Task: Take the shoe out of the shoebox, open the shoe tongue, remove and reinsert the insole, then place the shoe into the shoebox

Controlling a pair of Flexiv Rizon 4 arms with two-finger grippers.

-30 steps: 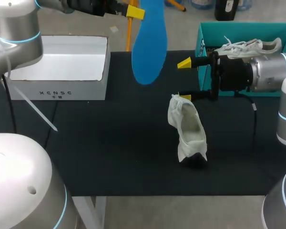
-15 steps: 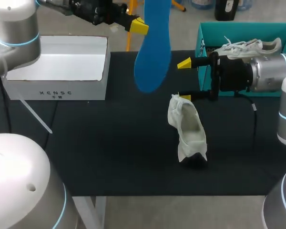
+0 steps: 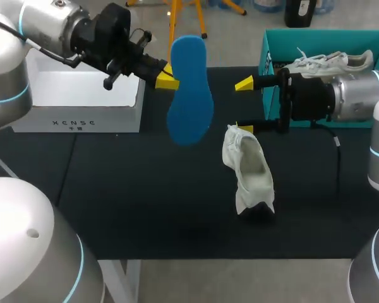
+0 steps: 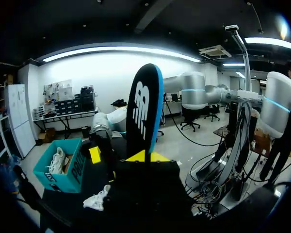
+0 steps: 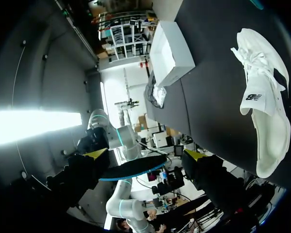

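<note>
In the teal shoebox [image 3: 271, 48], a white shoe [image 3: 331, 63], seemingly sideways.

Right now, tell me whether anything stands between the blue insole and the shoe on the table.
Nothing visible does. The insole, in the left gripper, hangs above the table beside the shoe. The right gripper stands open at the shoe's far end, not over its opening.
</note>
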